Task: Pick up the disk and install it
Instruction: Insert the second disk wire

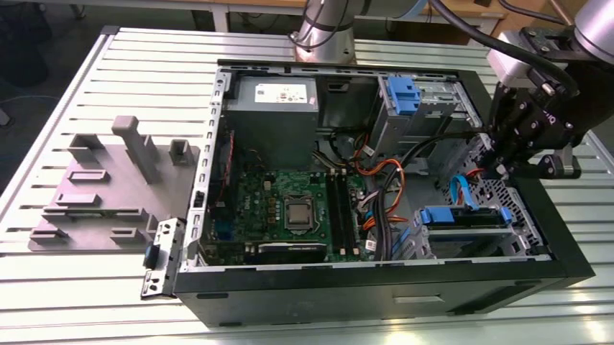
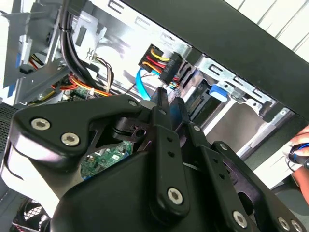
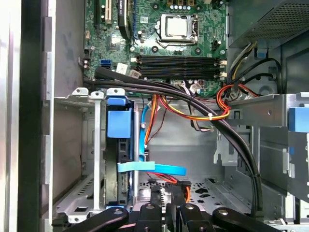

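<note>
Fingers [image 2: 161, 102] are pinched nearly together with just a thin dark slit between them, and we can't see anything caught in there, so the gripper [image 2: 170, 96] looks clenched on nothing.

We spot the disk [image 1: 459, 215] at lower right of the exterior view, already sitting in the drive cage [image 1: 432, 243] at the bottom corner of the open computer case [image 1: 384, 291]. Its bright blue carrier faces up out of the bay. In the first wrist view the same blue frame [image 3: 119, 124] sits snug between the cage's metal walls, with a flat blue data cable [image 3: 159, 168] looping just beside it.

Right by the fingertips in the second wrist view is a black power connector [image 2: 161, 65] with yellow and red wires. We can't tell if they're touching it.

As for the arm [image 1: 537, 108], it comes in from the upper right of the exterior view, wrist pointing down into the case, gripper hanging just above the cage and slightly toward the right wall.

Farther out, the motherboard [image 1: 287, 201] fills the middle, the grey power supply [image 1: 273, 108] sits above it, and a grey fixture block [image 1: 96, 194] rests on the slatted table [image 1: 77, 302] at left.
</note>
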`<state>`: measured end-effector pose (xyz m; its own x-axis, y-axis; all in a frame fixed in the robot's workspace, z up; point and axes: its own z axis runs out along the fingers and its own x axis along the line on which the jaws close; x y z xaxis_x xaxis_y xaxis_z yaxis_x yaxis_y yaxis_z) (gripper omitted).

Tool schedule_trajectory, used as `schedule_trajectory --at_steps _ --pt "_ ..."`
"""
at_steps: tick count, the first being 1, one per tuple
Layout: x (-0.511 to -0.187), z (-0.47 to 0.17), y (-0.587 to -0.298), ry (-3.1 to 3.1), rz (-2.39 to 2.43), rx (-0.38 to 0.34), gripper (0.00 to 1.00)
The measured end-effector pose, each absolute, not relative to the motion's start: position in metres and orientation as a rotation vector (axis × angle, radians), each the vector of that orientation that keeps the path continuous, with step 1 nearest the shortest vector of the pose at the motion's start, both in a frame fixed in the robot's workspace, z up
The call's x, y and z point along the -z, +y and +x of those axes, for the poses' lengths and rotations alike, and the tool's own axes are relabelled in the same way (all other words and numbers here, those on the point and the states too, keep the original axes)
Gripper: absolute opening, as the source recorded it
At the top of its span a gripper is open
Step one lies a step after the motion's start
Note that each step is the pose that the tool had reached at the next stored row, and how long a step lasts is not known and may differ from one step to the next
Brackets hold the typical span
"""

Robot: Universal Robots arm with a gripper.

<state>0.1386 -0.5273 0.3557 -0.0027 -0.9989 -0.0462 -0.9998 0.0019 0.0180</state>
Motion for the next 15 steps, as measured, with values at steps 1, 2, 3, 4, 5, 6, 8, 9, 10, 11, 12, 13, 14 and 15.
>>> schedule_trajectory --at_steps 1,2,3,4,5,6,8,9,10,11,12,13,14,15 --pt "-0.3554 0.1386 -0.526 2.209 -2.204 -0.071 0.23" --pt "-0.3552 0.1386 -0.5249 2.209 -2.204 -0.071 0.23" --pt "-0.3551 0.1386 -0.5239 2.209 -2.204 -0.071 0.23" --pt "-0.355 0.1386 -0.523 2.209 -2.204 -0.071 0.23" --pt "-0.3549 0.1386 -0.5224 2.209 -2.204 -0.071 0.23" --pt "-0.3549 0.1386 -0.5218 2.209 -2.204 -0.071 0.23" --pt "-0.3548 0.1387 -0.5208 2.209 -2.204 -0.071 0.23" --pt "-0.3547 0.139 -0.5205 2.209 -2.204 -0.071 0.23" --pt "-0.3546 0.1395 -0.5203 2.209 -2.205 -0.071 0.23" --pt "-0.3546 0.1399 -0.52 2.21 -2.205 -0.07 0.23" --pt "-0.3546 0.1405 -0.5198 2.21 -2.205 -0.07 0.23" --pt "-0.3545 0.141 -0.5196 2.21 -2.206 -0.07 0.23" --pt "-0.3544 0.1416 -0.5194 2.211 -2.206 -0.07 0.23" --pt "-0.3543 0.1421 -0.5193 2.211 -2.206 -0.071 0.23"
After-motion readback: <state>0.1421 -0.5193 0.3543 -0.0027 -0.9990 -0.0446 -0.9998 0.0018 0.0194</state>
